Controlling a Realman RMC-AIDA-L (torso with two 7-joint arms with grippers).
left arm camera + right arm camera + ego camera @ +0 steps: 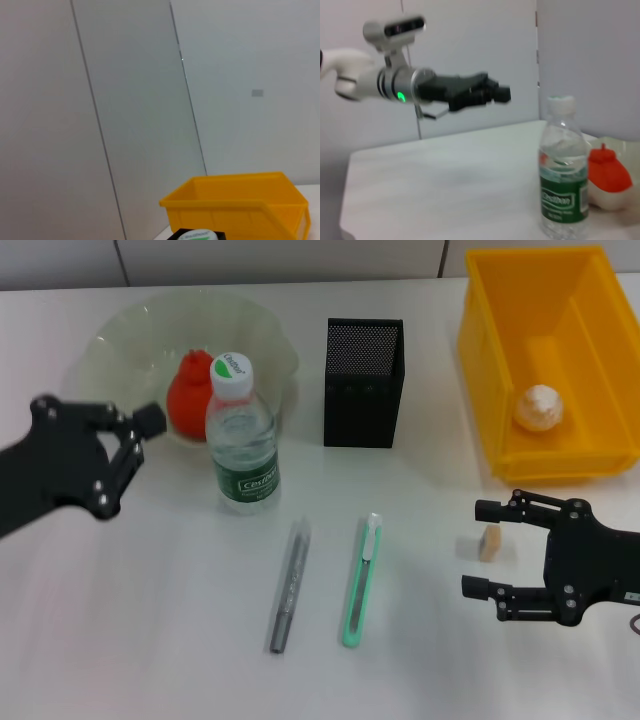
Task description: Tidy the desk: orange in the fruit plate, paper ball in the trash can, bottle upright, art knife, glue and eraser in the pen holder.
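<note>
The bottle (242, 440) (562, 170) stands upright in front of the fruit plate (130, 330), and the orange (190, 400) (607, 172) lies in that plate. My left gripper (140, 430) (495, 90) hovers just left of the bottle and holds nothing. A paper ball (540, 407) rests in the yellow trash can (480, 350) (235, 205). The small beige eraser (489, 540) lies on the table below my open right gripper (472, 548), untouched. A grey glue stick (289, 585) and a green art knife (362, 580) lie side by side in front of the black mesh pen holder (364, 382).
The white table runs bare along its front edge and at the front left. A grey wall panel stands behind the table in both wrist views.
</note>
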